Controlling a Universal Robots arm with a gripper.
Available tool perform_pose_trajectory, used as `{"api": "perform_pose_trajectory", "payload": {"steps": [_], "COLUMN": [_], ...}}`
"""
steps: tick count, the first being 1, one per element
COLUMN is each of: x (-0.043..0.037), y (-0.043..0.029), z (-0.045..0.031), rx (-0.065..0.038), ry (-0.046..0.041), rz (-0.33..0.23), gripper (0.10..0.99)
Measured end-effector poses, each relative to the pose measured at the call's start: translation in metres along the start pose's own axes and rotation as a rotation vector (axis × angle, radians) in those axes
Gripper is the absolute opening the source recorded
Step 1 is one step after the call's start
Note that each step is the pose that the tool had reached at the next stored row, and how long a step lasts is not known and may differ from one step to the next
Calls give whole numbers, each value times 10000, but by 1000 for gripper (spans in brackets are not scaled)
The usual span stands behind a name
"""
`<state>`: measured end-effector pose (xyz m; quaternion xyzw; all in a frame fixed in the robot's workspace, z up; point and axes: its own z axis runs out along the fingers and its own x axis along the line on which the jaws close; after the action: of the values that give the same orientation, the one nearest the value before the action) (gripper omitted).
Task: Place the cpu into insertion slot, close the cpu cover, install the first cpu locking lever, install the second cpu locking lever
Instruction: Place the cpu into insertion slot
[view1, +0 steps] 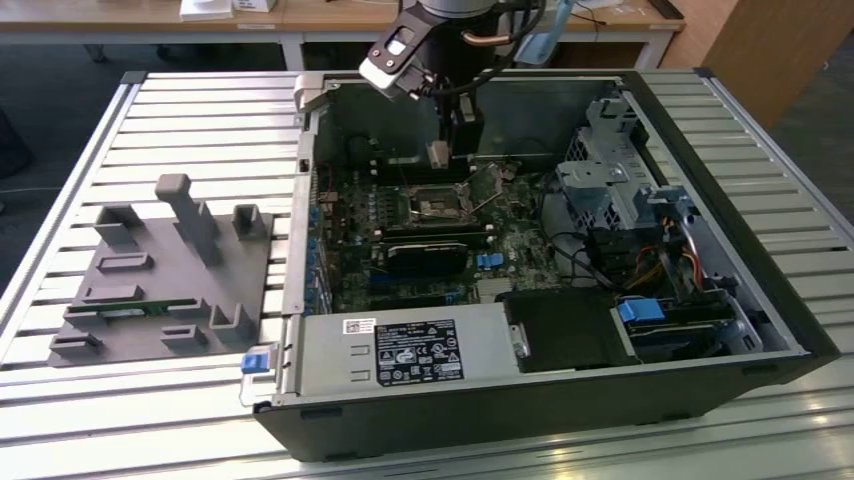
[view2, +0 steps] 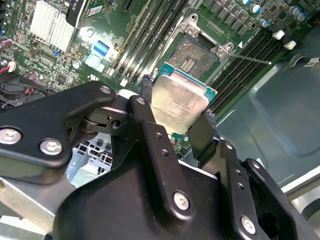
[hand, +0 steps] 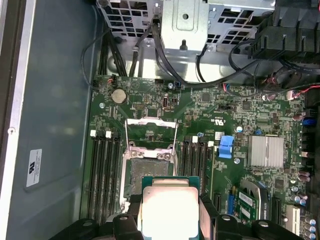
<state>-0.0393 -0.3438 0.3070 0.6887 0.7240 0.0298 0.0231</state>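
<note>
My gripper (view1: 437, 155) is shut on the cpu (view2: 180, 102), a flat square chip with a dull silver top and a green rim. The black fingers (view2: 145, 97) clamp two opposite edges of it. It hangs tilted above the motherboard, inside the open computer case. The insertion slot (hand: 149, 172) lies just beyond the chip, its tan contact field bare. The cpu cover (hand: 151, 134), a thin metal frame with a square window, is swung open on the far side of the slot. Thin wire locking levers (view2: 250, 59) stand released beside the socket. In the exterior view the socket (view1: 438, 205) sits below the gripper.
Memory slots (hand: 105, 175) flank the socket on both sides. The case walls (view1: 314, 150) surround the board, with a drive cage (view1: 607, 170) and cables at the exterior view's right and a power supply (view1: 400, 350) in front. A grey fixture block (view1: 174, 270) lies outside the case.
</note>
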Motion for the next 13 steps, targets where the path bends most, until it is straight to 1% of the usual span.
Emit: {"api": "perform_pose_trajectory", "payload": {"steps": [13], "x": [0], "y": [-5], "z": [66], "rx": [4], "ry": [-13], "rz": [-1], "gripper": [537]}}
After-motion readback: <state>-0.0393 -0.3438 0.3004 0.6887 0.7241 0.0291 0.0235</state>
